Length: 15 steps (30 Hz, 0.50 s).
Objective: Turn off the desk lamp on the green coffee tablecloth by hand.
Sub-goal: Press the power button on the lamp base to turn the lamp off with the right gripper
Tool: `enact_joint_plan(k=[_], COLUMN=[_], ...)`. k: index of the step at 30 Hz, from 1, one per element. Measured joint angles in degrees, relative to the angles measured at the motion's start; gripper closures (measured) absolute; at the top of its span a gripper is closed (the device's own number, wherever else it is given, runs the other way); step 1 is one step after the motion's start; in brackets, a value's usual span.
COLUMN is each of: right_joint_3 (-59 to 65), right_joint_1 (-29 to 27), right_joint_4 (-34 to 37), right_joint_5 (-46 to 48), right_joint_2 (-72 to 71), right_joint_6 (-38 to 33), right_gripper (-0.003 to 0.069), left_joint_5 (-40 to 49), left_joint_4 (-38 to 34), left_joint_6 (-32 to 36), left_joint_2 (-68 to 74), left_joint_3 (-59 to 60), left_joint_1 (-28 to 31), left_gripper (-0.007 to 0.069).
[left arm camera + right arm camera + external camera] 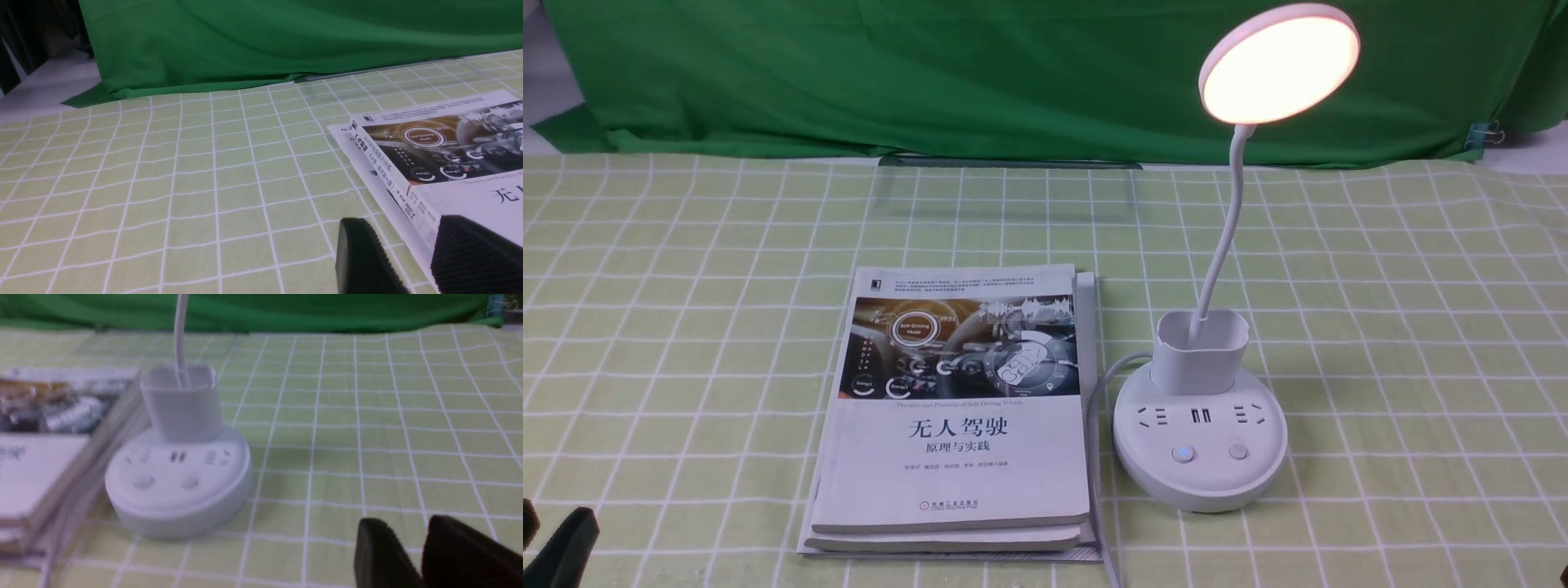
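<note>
The white desk lamp (1199, 445) stands right of centre on the green coffee tablecloth (1405, 327). Its round disc head (1278, 64) glows warm, held up by a thin neck rising from a cup holder. Two buttons (1179, 453) sit on the front of the round base, below the sockets. My left gripper (402, 222) is open and empty, raised over the near left corner beside the books. In the right wrist view the lamp base (179, 482) lies well apart from my right gripper (406, 522), which hovers over bare cloth, jaws slightly parted with nothing between them.
A stack of books (960, 408) lies just left of the lamp. The lamp's white cable (1098, 392) runs between books and base toward the near edge. A dark green backdrop (931, 73) hangs behind the table, with a clip (1486, 135) at its right.
</note>
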Motion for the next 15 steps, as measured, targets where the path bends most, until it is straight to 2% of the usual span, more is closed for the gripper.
enact_joint_plan(k=[3, 7, 10, 12, 15], right_joint_3=[0.0, 0.0, 0.0, 0.0, -2.7], right_joint_1=[0.0, 0.0, 0.0, 0.1, 0.2], right_joint_4=[0.5, 0.7, 0.7, 0.7, 0.7], right_joint_5=[-7.3, -14.6, -15.7, -15.4, -9.0], right_joint_2=[0.0, 0.0, 0.0, 0.0, 2.4], right_joint_6=[9.4, 15.4, 16.7, 20.2, 21.3], right_gripper=[0.0419, 0.0440, 0.0453, 0.0494, 0.0567], left_joint_5=[0.0, 0.0, 0.0, 0.0, 0.0], left_joint_4=[0.0, 0.0, 0.0, 0.0, 0.0], left_joint_6=[0.0, 0.0, 0.0, 0.0, 0.0], left_joint_2=[0.0, 0.0, 0.0, 0.0, 0.0], left_joint_3=[0.0, 0.0, 0.0, 0.0, 0.0], left_joint_1=[0.0, 0.0, 0.0, 0.0, 0.0], left_gripper=[0.0382, 0.0382, 0.0382, 0.0382, 0.0382])
